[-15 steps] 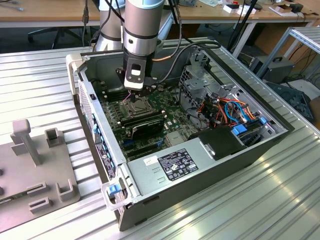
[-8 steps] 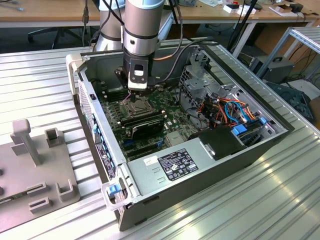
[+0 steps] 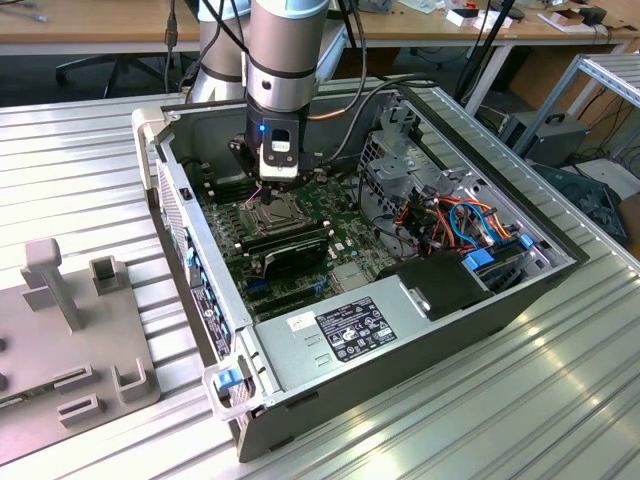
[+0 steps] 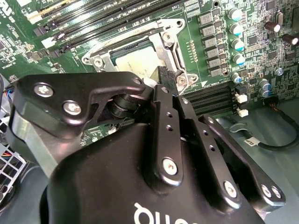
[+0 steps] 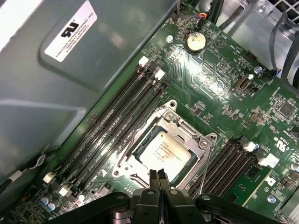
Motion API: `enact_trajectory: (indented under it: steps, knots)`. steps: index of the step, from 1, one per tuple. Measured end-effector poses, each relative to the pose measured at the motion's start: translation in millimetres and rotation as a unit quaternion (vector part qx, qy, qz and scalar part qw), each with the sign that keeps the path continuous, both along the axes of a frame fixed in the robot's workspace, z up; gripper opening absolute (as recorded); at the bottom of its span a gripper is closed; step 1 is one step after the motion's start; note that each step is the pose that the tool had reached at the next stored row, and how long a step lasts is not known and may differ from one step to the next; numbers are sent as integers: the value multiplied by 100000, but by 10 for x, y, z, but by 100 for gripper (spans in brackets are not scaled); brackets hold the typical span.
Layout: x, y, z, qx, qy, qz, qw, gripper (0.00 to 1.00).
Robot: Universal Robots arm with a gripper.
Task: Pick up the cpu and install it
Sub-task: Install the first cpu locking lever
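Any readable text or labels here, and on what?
No text can be quoted with confidence.
White label on the grey panel: blurred.
Power supply sticker: too small.
CPU lid engraving: too faint.
Motherboard silkscreen: too small.
White letters on the claw: cut off.

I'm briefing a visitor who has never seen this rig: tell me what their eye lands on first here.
First, the open computer case on the ribbed metal table, with the arm reaching down into it. Next, the gripper, fingers shut, just over the edge of the cpu, which lies in the motherboard socket between the memory slots.
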State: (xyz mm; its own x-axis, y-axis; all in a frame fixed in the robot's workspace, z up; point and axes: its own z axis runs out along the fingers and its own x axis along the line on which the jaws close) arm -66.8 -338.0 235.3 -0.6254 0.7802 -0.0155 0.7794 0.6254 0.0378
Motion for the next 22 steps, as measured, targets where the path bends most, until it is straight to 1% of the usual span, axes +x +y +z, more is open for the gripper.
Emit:
enact_trajectory:
  steps: [2,3,5,7,8,11,13,14,16,21,22]
  knots:
    - [0,0,0,2,0,139,100000,11]
    - [0,0,0,-2,2,1445,99990,11]
    - [0,0,0,-1,1,3186,99949,11]
    - [0,0,0,-1,1,6298,99801,11]
    - [0,0,0,-1,-1,7193,99741,11]
    - [0,0,0,-1,-1,9800,99519,11]
    - [0,0,0,0,-1,11036,99389,11]
    - [0,0,0,-1,-1,11680,99316,11]
    - [0,0,0,0,0,13138,99133,11]
    - [0,0,0,-1,-2,16663,98602,11]
    - [0,0,0,-1,-2,17759,98411,11]
